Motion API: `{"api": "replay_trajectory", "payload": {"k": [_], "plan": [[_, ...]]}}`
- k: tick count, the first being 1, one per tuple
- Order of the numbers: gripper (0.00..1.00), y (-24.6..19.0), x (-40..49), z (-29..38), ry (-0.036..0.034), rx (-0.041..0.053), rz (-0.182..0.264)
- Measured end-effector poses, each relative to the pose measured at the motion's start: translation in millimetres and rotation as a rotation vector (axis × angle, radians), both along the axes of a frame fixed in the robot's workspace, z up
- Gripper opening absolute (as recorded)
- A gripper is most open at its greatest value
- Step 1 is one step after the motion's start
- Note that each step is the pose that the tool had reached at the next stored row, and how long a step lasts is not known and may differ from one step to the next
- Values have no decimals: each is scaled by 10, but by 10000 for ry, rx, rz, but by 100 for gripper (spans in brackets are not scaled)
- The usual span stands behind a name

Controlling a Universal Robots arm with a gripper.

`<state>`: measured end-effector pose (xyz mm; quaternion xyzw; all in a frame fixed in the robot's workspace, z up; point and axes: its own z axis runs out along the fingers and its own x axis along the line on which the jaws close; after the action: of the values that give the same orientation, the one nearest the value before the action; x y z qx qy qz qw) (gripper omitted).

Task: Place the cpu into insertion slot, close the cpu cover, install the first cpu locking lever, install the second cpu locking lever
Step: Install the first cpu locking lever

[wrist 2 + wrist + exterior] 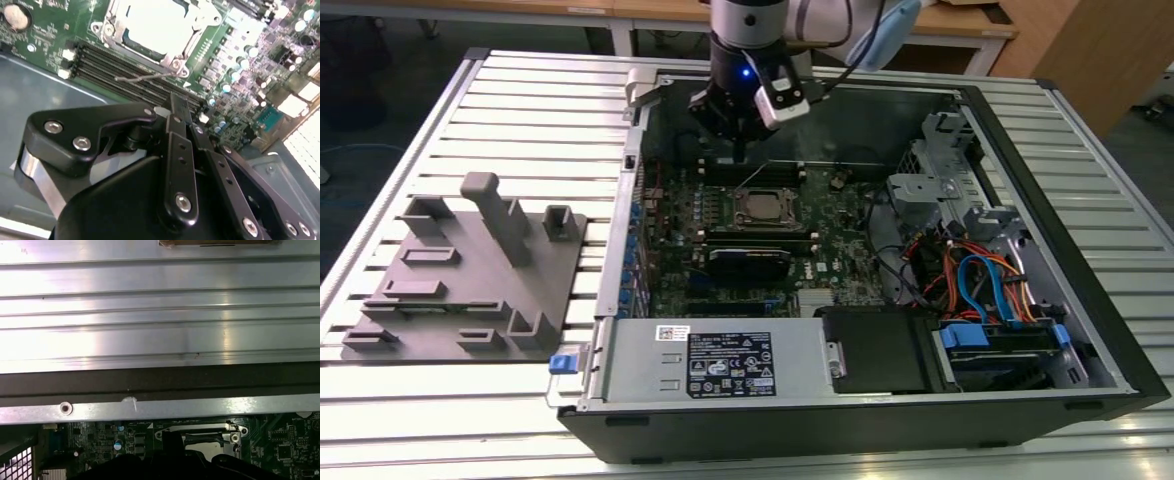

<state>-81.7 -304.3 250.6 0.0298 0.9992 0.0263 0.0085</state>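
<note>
Apparently clenched on nothing, the gripper (740, 156) hovers just at 12 o'clock of the slot (734, 222) in the exterior view. The cpu (152, 22) lies seated there under the lowered cover (200, 24). One thin lever (142, 77) juts out unlatched.

Up top, the arm (750, 22) is a smooth silver-grey tube. Below it comes the gripper (740, 158), matte black, with a small blue light (744, 72) glowing on its body and a white block (781, 97) strapped to one side. In the second wrist view, chunky black links (90, 131) carry shiny silver screws (81, 144).
</note>
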Motion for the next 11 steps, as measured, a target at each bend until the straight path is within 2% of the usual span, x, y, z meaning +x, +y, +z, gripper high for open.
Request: {"api": "replay_trajectory", "payload": {"k": [5, 11], "plan": [[10, 0, 46, -23, 0, -1, 0], [10, -9, 69, -90, 0, -30, 136]]}}
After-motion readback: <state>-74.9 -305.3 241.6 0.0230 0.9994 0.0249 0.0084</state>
